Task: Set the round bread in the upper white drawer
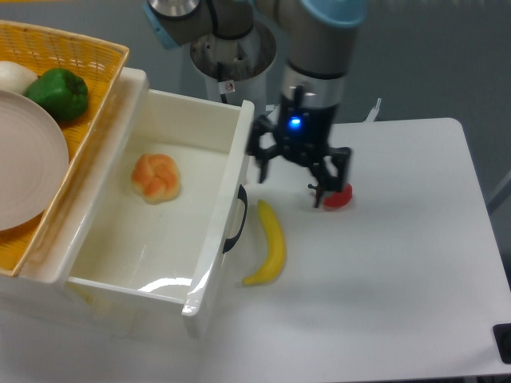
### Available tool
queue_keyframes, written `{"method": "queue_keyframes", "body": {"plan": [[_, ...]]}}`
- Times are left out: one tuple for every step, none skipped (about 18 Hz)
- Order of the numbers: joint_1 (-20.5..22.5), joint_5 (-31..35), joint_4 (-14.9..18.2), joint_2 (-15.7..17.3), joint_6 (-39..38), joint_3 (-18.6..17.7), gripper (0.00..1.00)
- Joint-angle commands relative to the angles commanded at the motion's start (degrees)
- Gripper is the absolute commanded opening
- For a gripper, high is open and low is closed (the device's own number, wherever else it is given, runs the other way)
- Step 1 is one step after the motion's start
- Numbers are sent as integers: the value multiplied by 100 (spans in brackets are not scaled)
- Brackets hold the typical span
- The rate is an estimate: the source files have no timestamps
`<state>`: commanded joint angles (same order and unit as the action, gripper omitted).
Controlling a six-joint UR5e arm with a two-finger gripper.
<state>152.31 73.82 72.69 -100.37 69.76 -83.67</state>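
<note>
round bread (156, 177) in upper white drawer (209, 263), gripper (291, 181) empty

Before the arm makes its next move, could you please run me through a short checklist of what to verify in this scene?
1. Round bread lies inside the upper white drawer: ok.
2. Gripper is open and holds nothing: ok.
3. Gripper is outside the drawer, over the table: ok.
4. Bread rests flat on the drawer floor, away from the walls: ok.
5. Path is free of clutter: not ok; the red fruit sits partly hidden right under the fingers, and the banana lies beside the drawer front.
6. Gripper clears the red fruit in height: cannot tell from this one view.
</note>
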Motion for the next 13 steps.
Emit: {"method": "queue_keyframes", "body": {"plan": [[79,140,9,-53,272,9,100],[167,289,9,-114,501,0,100],[264,439,0,-210,695,-35,100],[369,545,0,-307,827,-44,100],[457,633,-17,-386,924,-35,100],[536,686,-44,-474,995,-35,100],[615,739,-53,-553,1091,-35,100],[686,800,-61,-650,1232,-26,100],[765,835,-70,-773,1364,-26,100],[826,844,-105,-904,1504,-18,100],[888,888,-114,-1019,1697,0,100],[958,1071,-132,-1098,1960,9,100],[994,1291,-114,-1160,2284,9,100]]}}
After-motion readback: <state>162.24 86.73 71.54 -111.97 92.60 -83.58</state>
